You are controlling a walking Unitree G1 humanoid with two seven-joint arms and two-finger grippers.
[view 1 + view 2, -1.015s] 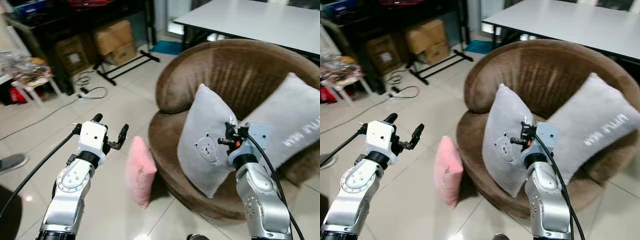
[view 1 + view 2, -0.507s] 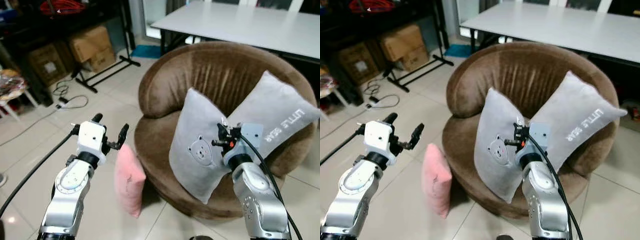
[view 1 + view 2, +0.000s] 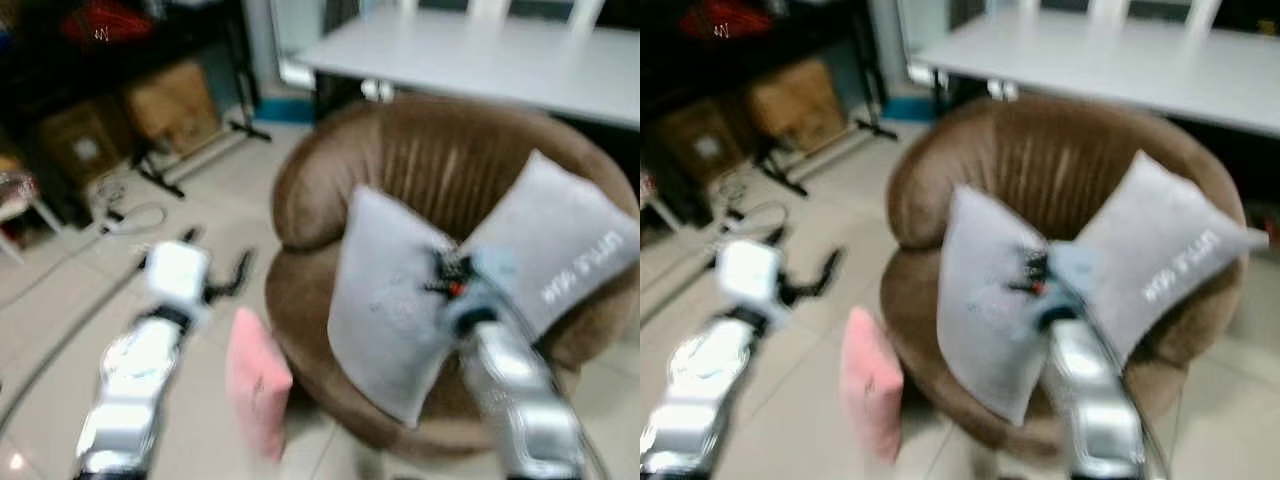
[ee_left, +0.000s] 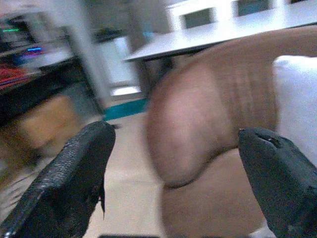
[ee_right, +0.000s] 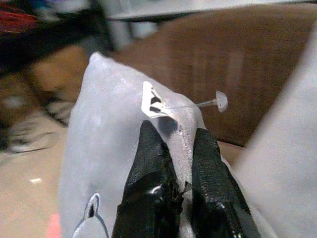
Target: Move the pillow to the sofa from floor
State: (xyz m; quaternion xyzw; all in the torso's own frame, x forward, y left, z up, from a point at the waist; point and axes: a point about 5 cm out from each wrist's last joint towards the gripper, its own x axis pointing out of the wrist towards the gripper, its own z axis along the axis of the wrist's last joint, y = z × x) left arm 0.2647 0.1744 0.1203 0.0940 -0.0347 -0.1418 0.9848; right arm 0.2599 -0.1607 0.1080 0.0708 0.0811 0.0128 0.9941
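From the head camera, badly blurred, I see the pink pillow (image 3: 257, 392) standing on edge on the floor (image 3: 60, 330), against the front of the brown sofa (image 3: 440, 170) at about its 8 o'clock. My left gripper (image 3: 213, 279) hovers well above the pillow, fingers wide apart. My right gripper (image 3: 442, 276) is up against the grey bear cushion (image 3: 385, 300), beside a second grey cushion (image 3: 560, 250). In the left wrist view, both spread fingers (image 4: 74, 183) frame the sofa's arm. In the right wrist view, the fingers (image 5: 153, 168) pinch the bear cushion's top edge by its tag (image 5: 153, 101).
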